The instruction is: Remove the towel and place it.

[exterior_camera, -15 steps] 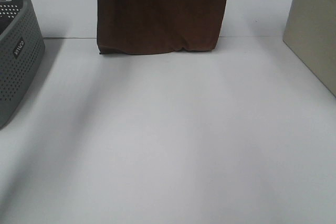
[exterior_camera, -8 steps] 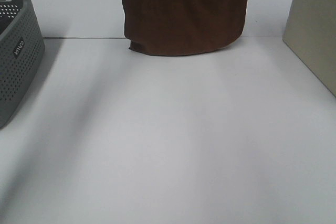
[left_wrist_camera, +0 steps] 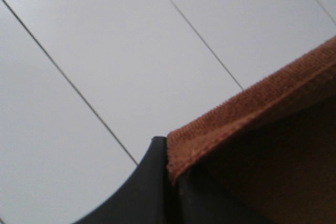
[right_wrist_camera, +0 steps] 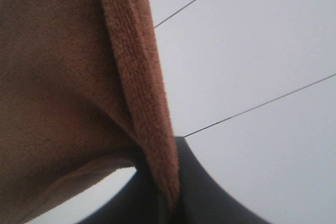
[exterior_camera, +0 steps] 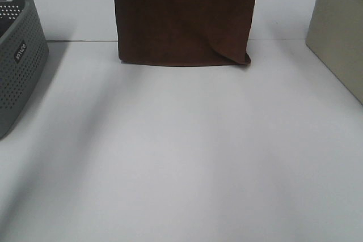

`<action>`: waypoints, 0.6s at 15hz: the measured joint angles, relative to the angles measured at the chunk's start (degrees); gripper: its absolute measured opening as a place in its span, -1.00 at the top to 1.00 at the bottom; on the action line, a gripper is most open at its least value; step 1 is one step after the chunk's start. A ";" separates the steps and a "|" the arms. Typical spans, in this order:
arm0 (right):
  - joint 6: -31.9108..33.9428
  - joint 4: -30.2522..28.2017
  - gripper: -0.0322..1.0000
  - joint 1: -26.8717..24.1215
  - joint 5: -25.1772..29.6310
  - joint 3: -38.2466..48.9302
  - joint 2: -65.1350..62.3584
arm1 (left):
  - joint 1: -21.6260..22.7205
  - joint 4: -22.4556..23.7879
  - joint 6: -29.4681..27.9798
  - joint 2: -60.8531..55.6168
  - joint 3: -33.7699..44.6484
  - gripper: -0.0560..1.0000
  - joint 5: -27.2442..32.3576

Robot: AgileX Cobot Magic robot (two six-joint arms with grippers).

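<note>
The dark brown towel hangs as a flat sheet at the back middle of the exterior high view. Its top runs out of frame, and its lower right corner is curled inward. Neither gripper shows in that view. In the left wrist view my left gripper is shut on a hemmed edge of the towel, pinched between black fingers. My right gripper is likewise shut on a towel edge in the right wrist view. Pale panelled surfaces lie behind both.
A grey perforated basket stands at the left edge of the white table. A beige box sits at the far right. A thin seam crosses the table just behind the towel's lower edge.
The hanging towel swung to the right, then back toward the left. Its lower edge now sits a little lower, and its lower right corner has curled over.
</note>
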 joint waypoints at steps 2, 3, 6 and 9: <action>7.39 -3.21 0.92 0.06 7.22 0.00 0.00 | -3.09 -2.52 -0.57 -0.80 0.00 0.89 17.13; 12.49 -4.93 0.92 0.06 11.57 0.00 -0.17 | -4.81 -5.79 2.29 -1.66 0.00 0.89 27.56; 28.93 -7.45 0.92 0.00 24.87 0.00 -2.23 | -8.25 -19.08 13.06 -7.28 0.00 0.89 52.71; 40.68 -8.59 0.92 0.00 31.80 0.00 -5.39 | -8.59 -26.24 13.81 -12.61 0.00 0.89 69.84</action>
